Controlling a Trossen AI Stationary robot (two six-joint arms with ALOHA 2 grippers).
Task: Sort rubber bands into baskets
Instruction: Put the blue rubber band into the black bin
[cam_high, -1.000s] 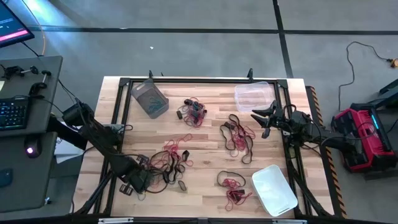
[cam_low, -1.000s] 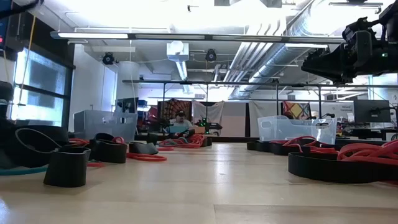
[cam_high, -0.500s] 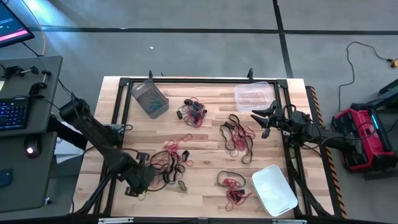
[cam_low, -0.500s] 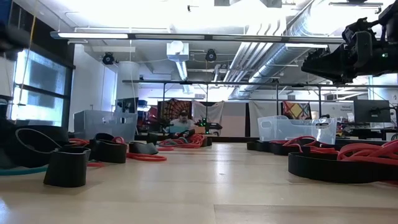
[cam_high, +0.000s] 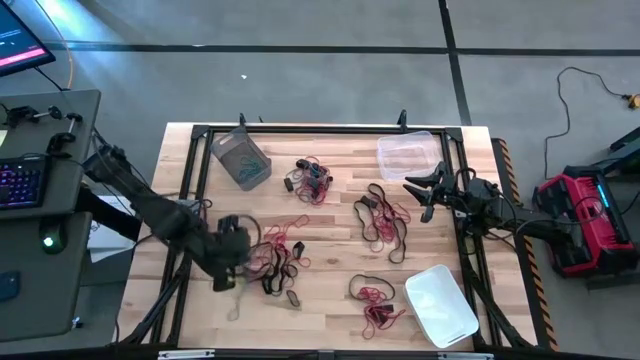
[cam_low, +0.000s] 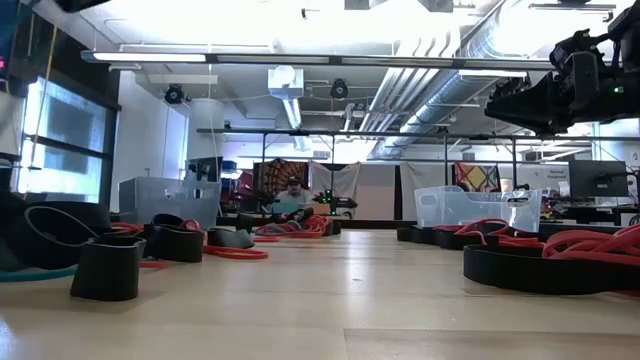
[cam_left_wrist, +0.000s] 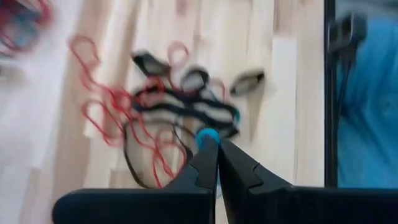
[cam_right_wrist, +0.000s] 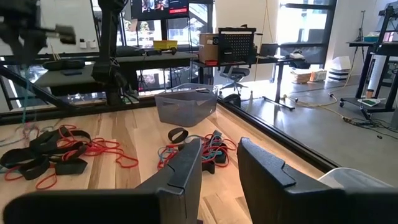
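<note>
bands (cam_high: 275, 255): left gripper (cam_left_wrist: 212, 138) is pinched on a teal band (cam_left_wrist: 207, 134); lift straight and slowly so tangled loops drop away. right gripper (cam_right_wrist: 219, 163) waits, empty, part open.

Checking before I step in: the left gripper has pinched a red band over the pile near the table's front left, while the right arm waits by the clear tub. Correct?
Not quite. The left wrist view shows the left gripper shut on a teal-blue band, not a red one. The rest holds: it is over the front-left pile, and the right gripper waits by the clear tub.
</note>
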